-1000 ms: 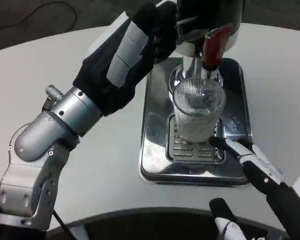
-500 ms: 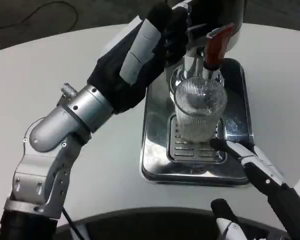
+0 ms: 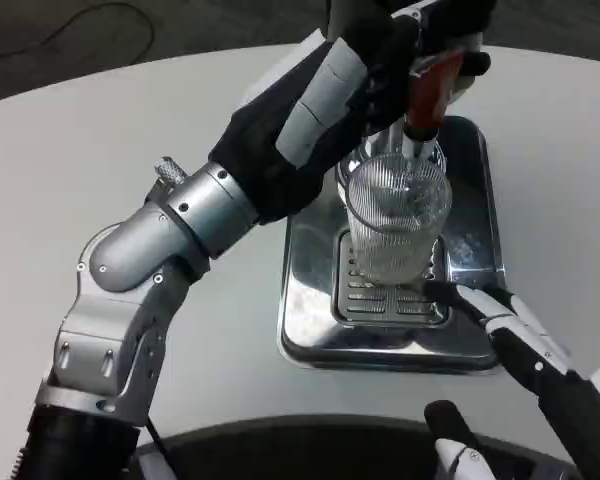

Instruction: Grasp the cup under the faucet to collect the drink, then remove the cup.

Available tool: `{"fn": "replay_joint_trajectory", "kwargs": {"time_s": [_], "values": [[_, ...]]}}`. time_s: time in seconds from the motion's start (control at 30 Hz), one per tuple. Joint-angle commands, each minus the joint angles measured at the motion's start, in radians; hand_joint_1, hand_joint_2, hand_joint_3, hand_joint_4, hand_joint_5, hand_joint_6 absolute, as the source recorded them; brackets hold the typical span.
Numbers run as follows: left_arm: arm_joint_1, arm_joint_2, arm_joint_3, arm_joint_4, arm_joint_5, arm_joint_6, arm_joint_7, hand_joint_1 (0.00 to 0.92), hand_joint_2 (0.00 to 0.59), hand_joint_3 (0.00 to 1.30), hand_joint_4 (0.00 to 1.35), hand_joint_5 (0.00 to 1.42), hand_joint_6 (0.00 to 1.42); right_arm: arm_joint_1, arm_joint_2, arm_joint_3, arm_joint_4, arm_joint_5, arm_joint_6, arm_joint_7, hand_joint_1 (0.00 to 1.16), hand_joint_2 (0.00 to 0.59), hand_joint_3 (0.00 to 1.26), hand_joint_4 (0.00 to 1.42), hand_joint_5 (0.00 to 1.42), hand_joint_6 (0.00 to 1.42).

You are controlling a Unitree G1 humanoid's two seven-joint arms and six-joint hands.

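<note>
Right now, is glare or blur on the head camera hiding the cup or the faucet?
Head view: sharp, no motion blur; the ribbed cup is clearly outlined, the steel tray shows soft reflections, and the left hand covers part of the faucet area beside the red lever.

A white table [image 3: 130, 120] with a shiny metal drip tray [image 3: 310, 300] resting on it.
You see the tray right of the table's centre; a ribbed clear cup [image 3: 397, 225] stands upright on its slotted grate [image 3: 375, 300].
</note>
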Motion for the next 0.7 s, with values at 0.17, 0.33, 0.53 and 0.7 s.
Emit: {"fn": "replay_joint_trajectory", "kwargs": {"time_s": [0.17, 0.33, 0.53, 0.7], "values": [[-0.003, 0.032, -0.037, -0.007, 0.096, -0.062, -0.024, 0.000, 0.037, 0.17, 0.07, 0.16, 0.07, 0.009, 0.002, 0.002, 0.005, 0.013, -0.015, -0.009, 0.59, 0.484, 0.15, 0.08, 0.00, 0.00], [0.001, 0.070, -0.064, -0.014, 0.170, -0.103, -0.032, 0.000, 0.040, 0.18, 0.07, 0.15, 0.05, -0.002, 0.001, 0.004, 0.006, 0.012, -0.011, -0.007, 0.59, 0.484, 0.15, 0.08, 0.00, 0.00], [-0.002, 0.096, -0.089, -0.007, 0.219, -0.143, -0.037, 0.000, 0.037, 0.18, 0.07, 0.14, 0.03, -0.012, 0.002, 0.010, 0.009, 0.007, -0.006, -0.006, 0.59, 0.484, 0.15, 0.08, 0.00, 0.00], [-0.005, 0.103, -0.100, 0.004, 0.243, -0.169, -0.036, 0.000, 0.038, 0.18, 0.07, 0.14, 0.03, -0.018, 0.002, 0.011, 0.011, 0.005, -0.002, -0.006, 0.59, 0.484, 0.15, 0.08, 0.00, 0.00]]}}
